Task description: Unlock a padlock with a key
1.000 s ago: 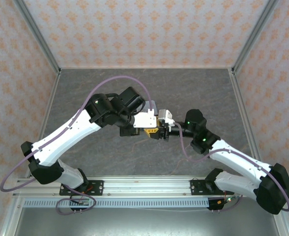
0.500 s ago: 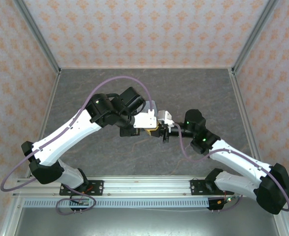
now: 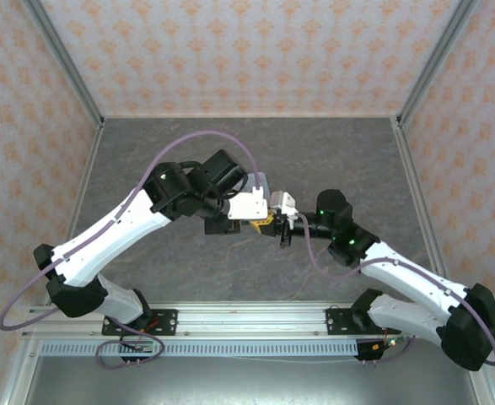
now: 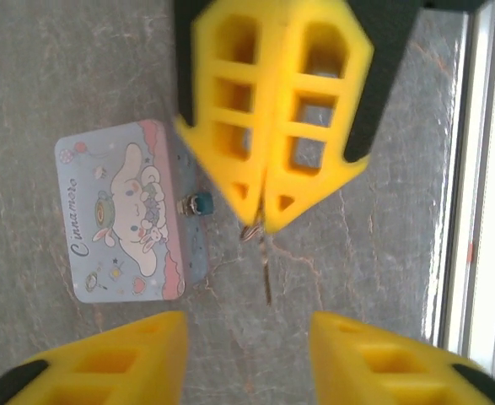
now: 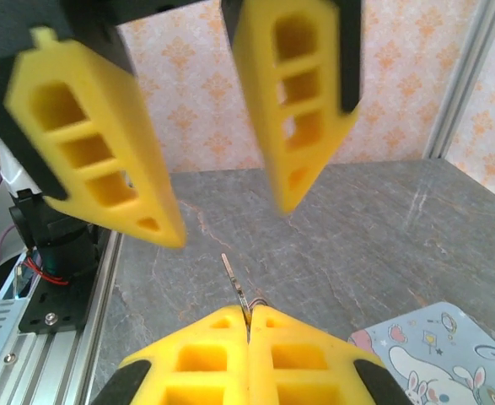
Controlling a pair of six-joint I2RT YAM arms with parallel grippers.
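Observation:
My right gripper (image 5: 249, 310) is shut on the key (image 5: 234, 283), a thin dark sliver whose blade pokes out past the fingertips. In the left wrist view the same key (image 4: 267, 274) hangs from the right gripper (image 4: 264, 221) above the grey table. The tiny teal padlock (image 4: 201, 203) hangs on the clasp of the pastel tin (image 4: 121, 224). My left gripper (image 4: 245, 325) is open, its fingers (image 5: 104, 160) spread wide and facing the key tip, holding nothing. From above, both grippers (image 3: 277, 225) meet tip to tip at mid-table.
The pale-blue tin with the cartoon dog (image 5: 437, 354) lies flat just beside the grippers. An aluminium rail (image 4: 483, 211) runs along the near table edge. Patterned walls (image 3: 247, 51) close in the grey table on three sides.
The right gripper has hardly moved. The left wrist has stayed in place. The left gripper has opened and the right one has shut.

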